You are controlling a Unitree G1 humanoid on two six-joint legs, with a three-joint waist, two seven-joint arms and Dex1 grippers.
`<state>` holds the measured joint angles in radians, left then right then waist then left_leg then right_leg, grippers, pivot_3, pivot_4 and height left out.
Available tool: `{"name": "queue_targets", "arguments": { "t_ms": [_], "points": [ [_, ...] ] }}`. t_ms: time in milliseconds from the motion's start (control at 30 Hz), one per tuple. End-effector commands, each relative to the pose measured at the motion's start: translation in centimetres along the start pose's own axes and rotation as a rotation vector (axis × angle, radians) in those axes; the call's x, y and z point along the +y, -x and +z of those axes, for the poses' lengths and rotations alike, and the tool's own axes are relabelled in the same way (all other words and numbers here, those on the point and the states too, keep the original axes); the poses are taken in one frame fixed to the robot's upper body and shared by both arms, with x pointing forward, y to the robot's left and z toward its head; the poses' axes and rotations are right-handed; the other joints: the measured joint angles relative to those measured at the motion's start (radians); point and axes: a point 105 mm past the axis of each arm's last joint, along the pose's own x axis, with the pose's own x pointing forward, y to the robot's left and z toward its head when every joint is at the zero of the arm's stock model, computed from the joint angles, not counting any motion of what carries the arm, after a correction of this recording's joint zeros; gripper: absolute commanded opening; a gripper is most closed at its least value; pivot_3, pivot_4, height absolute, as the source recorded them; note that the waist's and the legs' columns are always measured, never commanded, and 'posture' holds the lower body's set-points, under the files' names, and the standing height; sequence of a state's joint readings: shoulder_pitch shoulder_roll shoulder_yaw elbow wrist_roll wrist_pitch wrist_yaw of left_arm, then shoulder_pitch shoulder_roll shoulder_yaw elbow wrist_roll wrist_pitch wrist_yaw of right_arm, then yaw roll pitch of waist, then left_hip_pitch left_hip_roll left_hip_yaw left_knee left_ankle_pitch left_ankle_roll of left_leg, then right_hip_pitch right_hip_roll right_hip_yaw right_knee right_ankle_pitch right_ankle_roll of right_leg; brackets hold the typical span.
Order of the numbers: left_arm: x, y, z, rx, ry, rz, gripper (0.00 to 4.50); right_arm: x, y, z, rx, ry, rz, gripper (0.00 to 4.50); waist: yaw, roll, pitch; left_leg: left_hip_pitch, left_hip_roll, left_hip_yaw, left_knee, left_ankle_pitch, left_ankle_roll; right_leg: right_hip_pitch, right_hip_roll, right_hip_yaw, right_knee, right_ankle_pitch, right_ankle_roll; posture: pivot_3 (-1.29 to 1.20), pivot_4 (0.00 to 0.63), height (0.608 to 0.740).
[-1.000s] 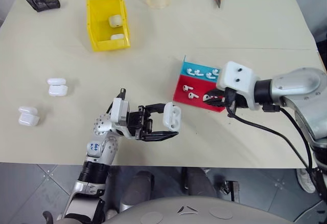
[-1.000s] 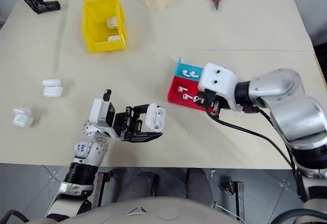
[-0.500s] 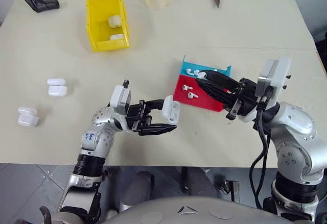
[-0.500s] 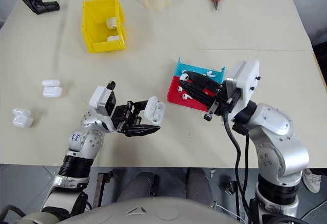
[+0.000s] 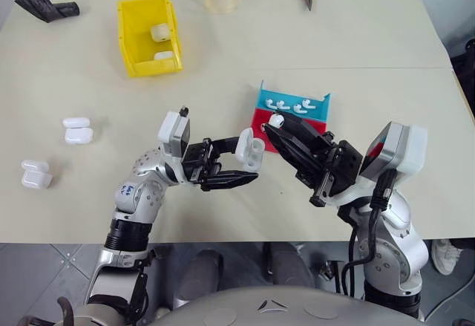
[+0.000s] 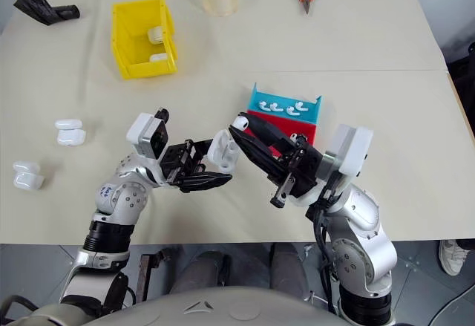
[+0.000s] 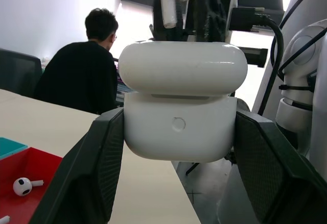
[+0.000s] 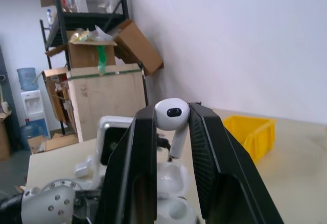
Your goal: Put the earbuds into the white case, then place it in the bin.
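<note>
The left gripper (image 5: 236, 161) is clamped across the white case (image 5: 253, 153), held above the table with its lid open. The right gripper (image 5: 273, 123) pinches one earbud (image 8: 172, 113), stem hanging down, just beside the case's open wells.

Right gripper (image 6: 241, 124) pinching earbud (image 6: 240, 122), near white case (image 6: 223, 148).

A wide beige table (image 5: 89, 214) stands on a grey tiled floor (image 5: 30, 281). Beyond the table's edge a plain white wall (image 8: 245, 45) rises, and beside that wall a black shelving rack (image 8: 89, 25) holds cardboard boxes. A water dispenser (image 8: 33, 104) stands just beside the rack. A person in black (image 7: 82, 76) sits behind the table.
</note>
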<state>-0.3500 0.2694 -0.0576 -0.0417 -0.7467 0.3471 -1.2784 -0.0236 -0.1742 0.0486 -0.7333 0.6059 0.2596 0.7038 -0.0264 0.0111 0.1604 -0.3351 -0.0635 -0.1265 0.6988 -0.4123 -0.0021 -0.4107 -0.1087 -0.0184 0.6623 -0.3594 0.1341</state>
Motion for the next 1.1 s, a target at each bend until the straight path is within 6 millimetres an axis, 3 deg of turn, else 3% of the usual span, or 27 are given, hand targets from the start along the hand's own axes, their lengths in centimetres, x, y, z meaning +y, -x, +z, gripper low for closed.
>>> {"name": "queue_targets", "arguments": {
  "t_ms": [33,600,867,1100],
  "points": [
    [-0.7,-0.8,1.3,-0.031,-0.032,-0.050,2.80,0.5,-0.4,0.1,-0.041,0.016,0.026,0.53,-0.001,0.000,0.000,0.000,0.000,0.000,0.000,0.000,0.000,0.000,0.000,0.000,0.000,0.000,0.000,0.00,0.150,0.740],
    [-0.6,-1.1,1.9,-0.040,-0.051,-0.063,2.80,-1.3,0.6,-2.8,-0.001,-0.024,-0.012,0.53,-0.001,0.000,0.000,0.000,0.000,0.000,0.000,0.000,0.000,0.000,0.000,0.000,0.000,0.000,0.000,0.00,0.150,0.740],
    [-0.4,-0.6,2.0,-0.016,-0.063,-0.049,2.80,-1.8,0.7,-1.5,-0.044,-0.029,-0.023,0.53,-0.001,0.000,0.000,0.000,0.000,0.000,0.000,0.000,0.000,0.000,0.000,0.000,0.000,0.000,0.000,0.00,0.150,0.740],
    [-0.5,-0.7,2.0,-0.018,-0.072,-0.061,2.80,-1.4,0.6,-2.0,-0.004,-0.041,0.013,0.53,-0.001,0.000,0.000,0.000,0.000,0.000,0.000,0.000,0.000,0.000,0.000,0.000,0.000,0.000,0.000,0.00,0.150,0.740]
  ]
}}
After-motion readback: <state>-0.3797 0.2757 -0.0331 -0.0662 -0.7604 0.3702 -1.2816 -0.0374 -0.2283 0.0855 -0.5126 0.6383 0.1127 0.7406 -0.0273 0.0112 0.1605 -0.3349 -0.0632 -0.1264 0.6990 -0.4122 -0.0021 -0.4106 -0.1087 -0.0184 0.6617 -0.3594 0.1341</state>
